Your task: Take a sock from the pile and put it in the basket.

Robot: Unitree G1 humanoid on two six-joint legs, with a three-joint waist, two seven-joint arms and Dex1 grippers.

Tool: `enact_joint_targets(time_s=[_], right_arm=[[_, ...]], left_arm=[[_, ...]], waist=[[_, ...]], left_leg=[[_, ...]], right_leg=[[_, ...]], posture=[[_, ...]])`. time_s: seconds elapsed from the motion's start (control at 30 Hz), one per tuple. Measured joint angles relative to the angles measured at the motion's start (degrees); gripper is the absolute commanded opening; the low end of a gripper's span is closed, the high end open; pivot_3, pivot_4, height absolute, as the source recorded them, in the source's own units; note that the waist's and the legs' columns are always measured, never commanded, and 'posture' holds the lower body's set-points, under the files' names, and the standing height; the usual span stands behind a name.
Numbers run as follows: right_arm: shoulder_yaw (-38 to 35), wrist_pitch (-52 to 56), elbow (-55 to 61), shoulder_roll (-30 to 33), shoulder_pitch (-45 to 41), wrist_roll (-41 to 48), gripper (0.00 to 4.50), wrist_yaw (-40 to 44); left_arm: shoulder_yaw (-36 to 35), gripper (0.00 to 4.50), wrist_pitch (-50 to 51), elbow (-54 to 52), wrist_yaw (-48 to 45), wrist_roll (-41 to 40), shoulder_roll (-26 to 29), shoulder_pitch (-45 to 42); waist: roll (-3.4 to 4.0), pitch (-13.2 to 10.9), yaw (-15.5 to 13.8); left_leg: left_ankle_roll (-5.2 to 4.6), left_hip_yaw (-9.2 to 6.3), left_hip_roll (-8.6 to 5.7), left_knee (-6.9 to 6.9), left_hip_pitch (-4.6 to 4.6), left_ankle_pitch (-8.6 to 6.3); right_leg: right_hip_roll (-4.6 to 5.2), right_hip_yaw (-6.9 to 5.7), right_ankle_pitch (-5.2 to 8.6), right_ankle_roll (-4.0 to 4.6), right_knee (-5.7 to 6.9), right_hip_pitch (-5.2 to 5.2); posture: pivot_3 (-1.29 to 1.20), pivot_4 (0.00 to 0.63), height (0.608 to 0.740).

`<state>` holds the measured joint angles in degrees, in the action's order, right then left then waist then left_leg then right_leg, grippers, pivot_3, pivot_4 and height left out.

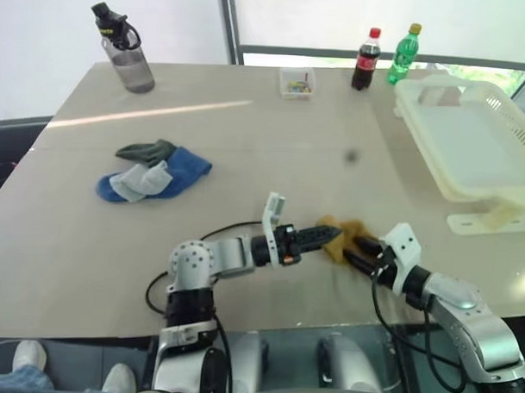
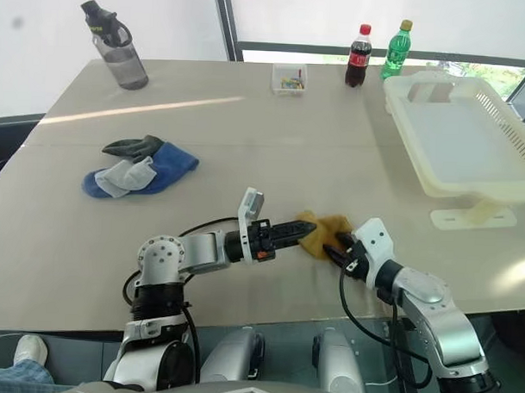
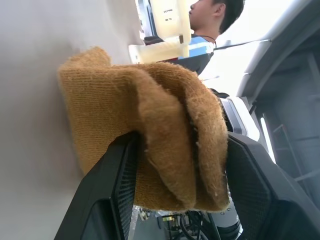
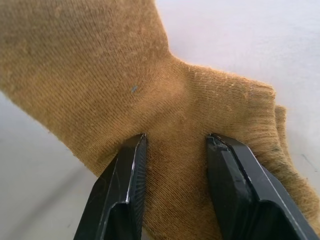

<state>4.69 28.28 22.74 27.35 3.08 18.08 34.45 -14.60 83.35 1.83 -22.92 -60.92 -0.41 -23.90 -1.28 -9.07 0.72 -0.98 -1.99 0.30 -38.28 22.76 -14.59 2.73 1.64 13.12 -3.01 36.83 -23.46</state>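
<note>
Both grippers are part open at one mustard sock near the table's front edge: left gripper from the left, right gripper from the right. Pile lies well left; basket overhangs the right edge, bare tabletop between.

A beige table carries, along its far edge, a grey water bottle, a small clear box, a cola bottle and a green bottle. The cream basket rests at the right side, and the pile of blue, dark green and grey socks lies at the left. A mustard sock sits near the front edge.
</note>
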Motion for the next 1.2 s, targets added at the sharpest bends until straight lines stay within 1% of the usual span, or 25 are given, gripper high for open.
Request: enact_joint_targets(time_s=[0.33,0.63,0.87,0.97,1.07,1.2], right_arm=[[0.0,0.5,0.9,0.4,0.4,0.1,1.9,-0.1],[0.0,0.5,1.0,0.4,0.4,0.1,1.9,-0.2],[0.0,0.5,1.0,0.4,0.4,0.0,1.9,-0.2],[0.0,0.5,1.0,0.4,0.4,0.0,1.9,-0.2],[0.0,0.5,1.0,0.4,0.4,0.0,1.9,-0.1],[-0.4,0.2,1.1,0.6,0.9,0.4,1.9,0.2]], left_arm=[[2.0,2.66,-2.2,1.0,-3.4,-0.1,0.0,-1.4],[1.8,2.66,-2.4,0.8,-4.4,-2.3,0.3,-2.0],[3.6,2.66,-2.7,0.6,-4.5,-2.3,0.4,-2.1],[5.3,2.66,-4.0,0.6,-4.5,-1.1,1.0,-2.1],[8.2,2.66,-7.0,0.9,-4.7,2.5,2.0,-2.1],[9.7,2.66,-8.7,0.9,-5.8,3.7,2.3,-2.2]], waist=[[0.0,0.0,0.0],[0.0,0.0,0.0],[0.0,0.0,0.0],[0.0,0.0,0.0],[0.0,0.0,-0.1],[0.01,0.0,-0.1]], left_leg=[[0.0,0.0,0.0,0.03,0.07,0.0],[0.0,0.0,0.0,0.03,0.08,0.0],[0.0,0.01,0.0,0.04,0.08,0.0],[0.0,0.01,0.0,0.04,0.08,0.0],[0.0,0.01,0.0,0.04,0.08,0.0],[0.0,0.01,0.0,0.05,0.09,0.0]], right_leg=[[0.0,0.01,0.0,0.01,-0.01,-0.07],[0.0,0.01,0.01,-0.02,-0.02,-0.07],[0.0,0.01,0.02,-0.03,-0.02,-0.07],[0.0,0.01,0.02,-0.03,-0.02,-0.07],[0.0,0.01,0.01,-0.01,-0.03,-0.07],[0.0,0.01,0.01,0.0,-0.04,-0.07]], posture=[[0.0,0.15,0.74],[0.0,0.15,0.74],[0.0,0.15,0.74],[0.0,0.15,0.74],[0.0,0.15,0.74],[0.0,0.15,0.74]])
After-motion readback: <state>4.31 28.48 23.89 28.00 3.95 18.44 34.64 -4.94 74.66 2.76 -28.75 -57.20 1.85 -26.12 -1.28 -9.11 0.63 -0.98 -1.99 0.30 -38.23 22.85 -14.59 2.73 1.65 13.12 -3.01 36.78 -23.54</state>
